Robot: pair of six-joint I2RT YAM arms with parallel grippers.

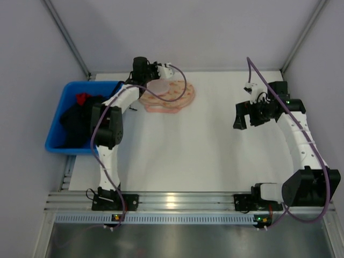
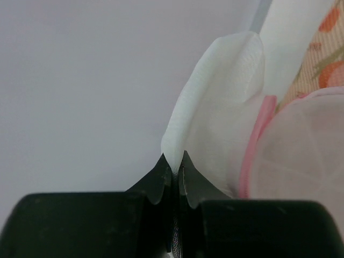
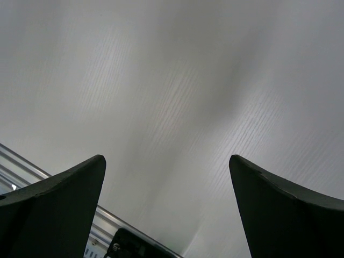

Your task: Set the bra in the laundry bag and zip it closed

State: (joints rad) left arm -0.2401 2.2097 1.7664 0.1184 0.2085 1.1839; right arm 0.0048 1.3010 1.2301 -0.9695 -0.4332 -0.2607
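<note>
The laundry bag (image 1: 160,87), a white mesh dome with a pink zip rim (image 2: 251,148), lies at the back of the table on a peach-pink patterned cloth (image 1: 177,99). My left gripper (image 1: 170,71) is shut on a fold of the bag's white mesh (image 2: 215,107), pinched between the fingertips (image 2: 174,164). The bra (image 1: 75,124), black fabric, lies heaped in the blue bin (image 1: 56,131) at the left. My right gripper (image 1: 240,115) hovers open over the right side of the table, and nothing lies between its fingers (image 3: 64,188).
A red cloth (image 1: 81,98) also lies in the blue bin. White walls close in the back and both sides. An aluminium rail (image 1: 177,201) runs along the near edge by the arm bases.
</note>
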